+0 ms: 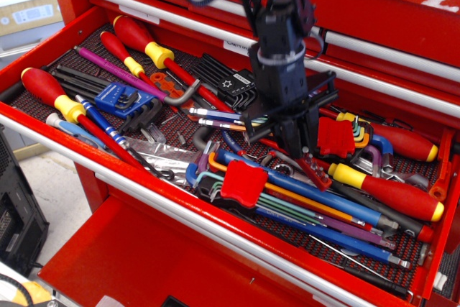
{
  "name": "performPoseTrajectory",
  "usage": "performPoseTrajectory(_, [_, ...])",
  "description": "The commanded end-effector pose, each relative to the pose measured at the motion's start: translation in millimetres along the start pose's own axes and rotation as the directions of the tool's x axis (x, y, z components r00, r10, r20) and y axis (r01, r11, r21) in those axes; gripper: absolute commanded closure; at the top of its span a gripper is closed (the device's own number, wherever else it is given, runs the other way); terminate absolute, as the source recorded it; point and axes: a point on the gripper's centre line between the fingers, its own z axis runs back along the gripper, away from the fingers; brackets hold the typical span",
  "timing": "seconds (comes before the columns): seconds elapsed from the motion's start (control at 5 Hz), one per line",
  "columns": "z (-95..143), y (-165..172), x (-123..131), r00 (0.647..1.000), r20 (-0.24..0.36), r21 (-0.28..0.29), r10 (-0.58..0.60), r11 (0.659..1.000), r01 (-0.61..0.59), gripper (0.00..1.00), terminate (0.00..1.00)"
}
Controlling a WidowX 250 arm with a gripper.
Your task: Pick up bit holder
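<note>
The bit holder (317, 172) is a narrow red strip with a row of small metal bits. It hangs tilted, its upper end between the fingers of my gripper (299, 150) and its lower end just over the tools in the open red drawer (151, 193). The gripper is shut on the bit holder's upper end and points straight down over the middle right of the drawer. The black arm rises from it to the top of the view.
Red hex-key clips lie at the front middle (244, 181) and just right of the gripper (336, 136). Red-and-yellow screwdrivers lie at the right (388, 193) and left (54, 95). A blue key holder (118, 97) is at the left. Closed drawers (374, 5) stand behind.
</note>
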Motion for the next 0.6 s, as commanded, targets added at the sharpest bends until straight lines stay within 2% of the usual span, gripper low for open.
performPoseTrajectory(0.0, [89.4,-20.5,-9.7,0.991,0.134,0.009,0.026,1.000,-0.027,1.00,0.00])
performPoseTrajectory(0.2, [118.7,-14.9,-16.7,0.971,0.238,0.033,0.002,0.999,-0.010,1.00,0.00])
performPoseTrajectory(0.4, [136.9,-12.7,-19.8,0.946,0.323,0.092,-0.026,0.996,-0.004,1.00,1.00])
